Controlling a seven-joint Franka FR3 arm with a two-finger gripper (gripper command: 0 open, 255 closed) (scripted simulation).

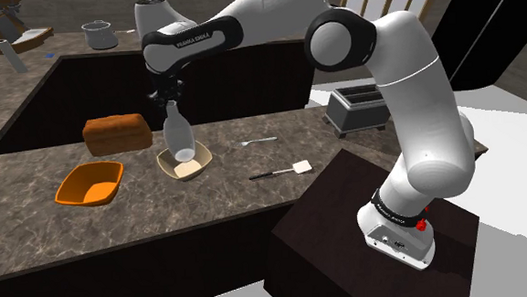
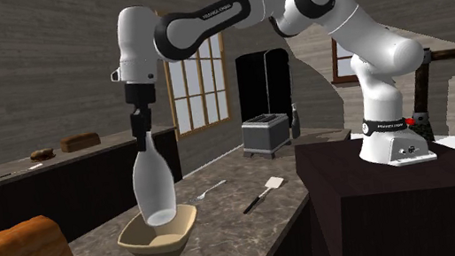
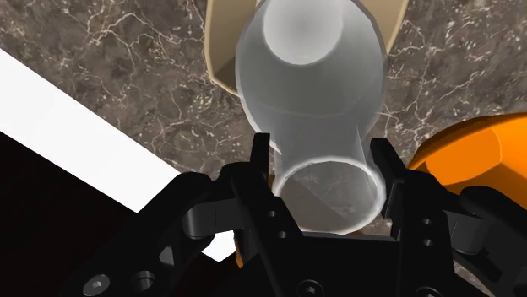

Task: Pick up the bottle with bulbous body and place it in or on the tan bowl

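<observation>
The clear bottle (image 2: 153,181) is held upright by its neck, its bulbous base within the rim of the tan bowl (image 2: 164,243) on the counter (image 1: 255,203). Contact with the bowl's floor cannot be judged. The neck is clasped by the gripper (image 3: 325,156), its fingers closed to the neck's width. An orange bowl (image 1: 90,184) and a loaf (image 1: 117,133) are seen near the tan bowl, and a fork (image 1: 259,141) and a spatula (image 1: 285,170) on its other side.

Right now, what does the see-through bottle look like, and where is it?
The bottle looks like clear, greyish glass, with a narrow open neck above a round, bulbous body. It stands upright, neck clasped by the black end effector. Its base is down inside the tan bowl; whether they touch, I cannot tell.
</observation>
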